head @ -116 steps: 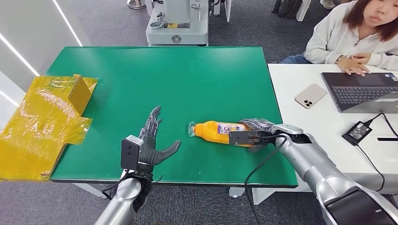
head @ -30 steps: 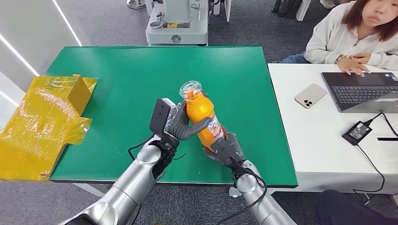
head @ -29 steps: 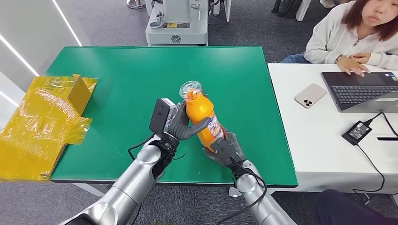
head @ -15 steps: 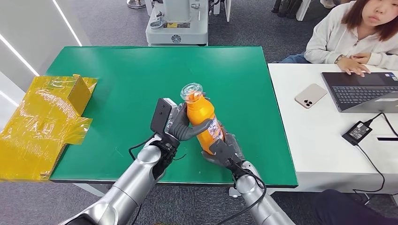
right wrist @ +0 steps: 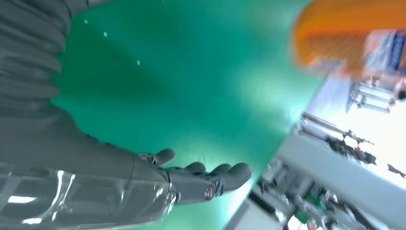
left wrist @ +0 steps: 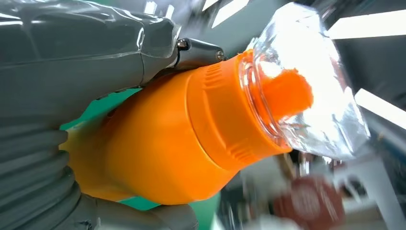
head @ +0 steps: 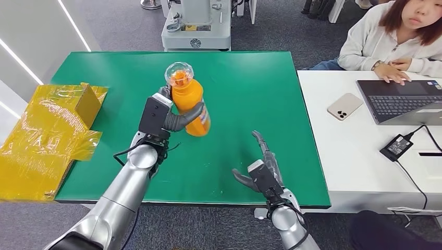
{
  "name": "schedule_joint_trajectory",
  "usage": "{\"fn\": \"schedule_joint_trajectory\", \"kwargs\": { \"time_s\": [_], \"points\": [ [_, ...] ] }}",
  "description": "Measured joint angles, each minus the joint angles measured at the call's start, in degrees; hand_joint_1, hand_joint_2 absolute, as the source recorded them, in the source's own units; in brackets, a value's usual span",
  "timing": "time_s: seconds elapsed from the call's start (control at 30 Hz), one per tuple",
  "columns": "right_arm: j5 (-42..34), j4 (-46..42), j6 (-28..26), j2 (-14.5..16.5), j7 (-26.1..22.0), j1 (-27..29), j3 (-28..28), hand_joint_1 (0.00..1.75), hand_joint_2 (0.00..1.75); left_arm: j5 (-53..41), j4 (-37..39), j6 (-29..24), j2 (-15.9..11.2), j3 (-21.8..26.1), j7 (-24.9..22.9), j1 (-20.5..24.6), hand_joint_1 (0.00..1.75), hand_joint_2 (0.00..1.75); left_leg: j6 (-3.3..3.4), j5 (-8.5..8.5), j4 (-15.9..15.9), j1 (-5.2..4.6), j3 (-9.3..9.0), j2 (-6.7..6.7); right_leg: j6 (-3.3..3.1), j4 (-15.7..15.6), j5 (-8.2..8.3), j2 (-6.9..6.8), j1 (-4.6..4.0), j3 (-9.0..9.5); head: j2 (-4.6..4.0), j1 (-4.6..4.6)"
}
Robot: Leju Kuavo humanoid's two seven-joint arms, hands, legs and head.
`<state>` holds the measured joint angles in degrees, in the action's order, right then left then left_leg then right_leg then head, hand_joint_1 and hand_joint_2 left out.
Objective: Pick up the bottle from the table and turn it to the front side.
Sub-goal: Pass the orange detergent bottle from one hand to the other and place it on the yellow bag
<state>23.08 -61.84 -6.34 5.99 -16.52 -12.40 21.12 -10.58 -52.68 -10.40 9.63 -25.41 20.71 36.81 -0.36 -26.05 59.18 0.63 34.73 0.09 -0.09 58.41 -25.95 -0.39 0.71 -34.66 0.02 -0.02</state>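
Note:
An orange bottle (head: 190, 103) with a clear cap hangs upright above the green table (head: 234, 78), left of its middle. My left hand (head: 167, 115) grips it around the body, thumb across the front. The left wrist view shows the bottle (left wrist: 191, 139) close up in that hand (left wrist: 57, 96), clear cap pointing away. My right hand (head: 261, 173) holds nothing, with fingers spread over the table's near edge. The right wrist view has those fingers (right wrist: 210, 177) stretched out over the green surface, and the blurred bottle (right wrist: 354, 38) lies beyond them.
A cardboard box covered in shiny yellow tape (head: 49, 133) lies at the table's left edge. To the right stands a white desk (head: 354, 140) with a phone (head: 344, 106), a laptop (head: 404, 100) and a charger (head: 397, 147); a person (head: 396, 36) sits behind it. A grey machine (head: 197, 26) stands beyond the table.
My right hand has let go of the bottle and dropped back toward the near edge, fingers spread. My left hand has carried the bottle up and to the left.

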Motion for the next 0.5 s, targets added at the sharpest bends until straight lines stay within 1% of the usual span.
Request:
{"fn": "schedule_joint_trajectory", "kwargs": {
  "time_s": [0.07,0.13,0.17,0.2,0.27,0.3,0.37,0.5],
  "points": [
    [0.0,-3.6,0.5,-0.4,0.1,1.9,-0.1,0.0,1.75,-13.4,-1.7,-8.5,-1.0,0.0,-1.0,0.3,1.75,1.75,0.0,0.0,0.0,0.0,0.01,0.0,0.0,0.0,0.0,0.0,0.0,0.0,0.0,0.01],
    [0.2,-7.4,1.1,-0.7,0.1,3.6,-0.2,0.0,1.75,-32.6,-2.5,-17.9,-2.1,-0.2,-4.0,0.6,1.75,1.75,0.0,0.0,0.0,-0.01,0.01,0.0,0.01,0.0,-0.01,-0.01,0.01,0.0,0.0,0.0],
    [0.4,-9.5,1.3,-0.8,0.1,4.4,-0.2,0.0,1.75,-42.1,-2.5,-21.4,-2.7,-0.4,-5.8,0.7,1.75,1.75,0.0,0.0,0.0,-0.01,0.01,-0.01,0.01,0.0,-0.01,-0.02,0.01,0.0,0.0,0.0],
    [0.4,-11.8,1.4,-1.0,0.1,5.2,-0.2,0.0,1.75,-51.1,-2.3,-24.2,-3.3,-0.5,-7.7,0.8,1.75,1.75,0.0,0.0,0.0,-0.01,0.01,-0.02,0.01,0.0,-0.02,-0.04,0.01,0.01,0.0,0.0],
    [0.1,-16.3,1.5,-1.3,0.0,6.6,-0.2,0.0,1.75,-63.5,-1.0,-27.3,-4.2,-0.5,-11.7,0.7,1.75,1.75,0.0,-0.01,0.0,-0.01,0.0,0.03,0.01,0.0,-0.02,0.0,0.01,0.01,0.0,0.0],
    [-0.1,-18.5,1.5,-1.5,-0.1,7.3,-0.3,0.0,1.75,-68.1,0.0,-28.2,-4.7,-0.5,-13.7,0.7,1.75,1.75,0.0,-0.01,0.0,-0.01,-0.01,0.07,0.01,0.0,-0.01,0.04,0.01,0.01,0.0,0.0],
    [-0.4,-22.5,1.6,-2.0,-0.1,8.7,-0.6,0.0,1.75,-73.3,2.2,-28.8,-5.6,-0.5,-16.8,0.6,1.75,1.75,0.0,-0.01,0.0,-0.01,-0.03,0.12,0.01,0.0,-0.01,0.08,0.01,0.0,0.0,-0.01],
    [-0.4,-28.9,1.7,-2.7,-0.3,11.6,-1.5,0.0,1.75,-75.0,8.6,-29.0,-7.2,-1.3,-24.5,0.9,1.75,1.75,0.0,-0.01,0.0,-0.01,-0.05,0.1,0.0,0.0,-0.01,0.07,0.01,0.01,0.0,0.0]
  ]
}}
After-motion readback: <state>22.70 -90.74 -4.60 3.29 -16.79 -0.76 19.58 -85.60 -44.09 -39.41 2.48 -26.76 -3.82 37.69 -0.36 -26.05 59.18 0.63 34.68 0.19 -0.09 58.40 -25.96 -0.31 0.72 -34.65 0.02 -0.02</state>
